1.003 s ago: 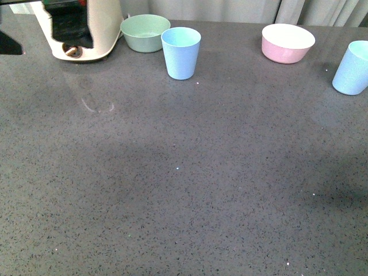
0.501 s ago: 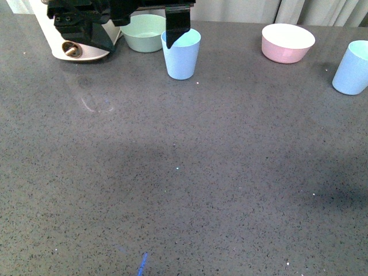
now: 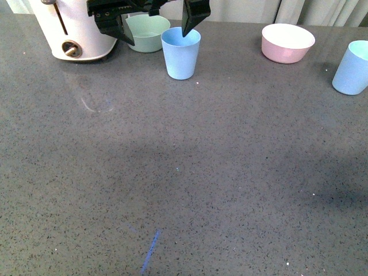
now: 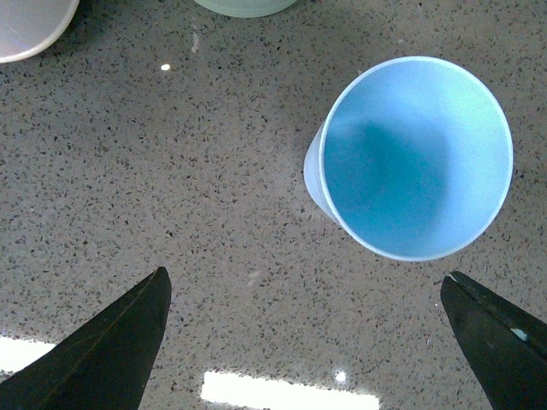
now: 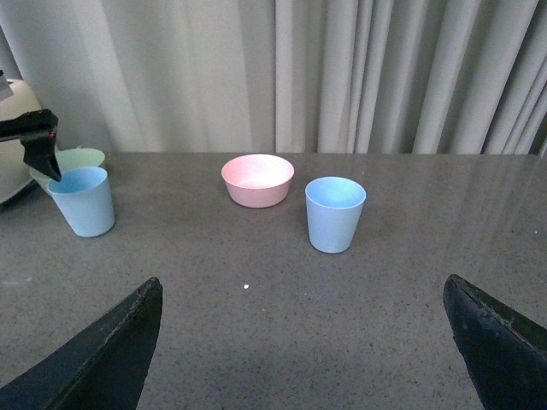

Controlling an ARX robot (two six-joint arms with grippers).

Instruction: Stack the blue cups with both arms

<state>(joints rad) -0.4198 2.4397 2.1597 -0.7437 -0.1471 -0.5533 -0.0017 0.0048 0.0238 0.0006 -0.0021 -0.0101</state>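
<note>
Blue cup (image 3: 181,54) near wide-spread left fingers (image 3: 194,14); right fingers (image 5: 102,350) spread too; second cup (image 3: 352,69) well apart across grey tabletop (image 3: 201,172).

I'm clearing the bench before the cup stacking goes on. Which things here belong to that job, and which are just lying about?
For the job:
left-hand blue cup
right-hand blue cup
left gripper, open
right gripper, open

Just lying about:
mint green bowl
pink bowl
white appliance

Pale blue cup (image 3: 180,54), speckled grey countertop (image 3: 184,172)
</note>
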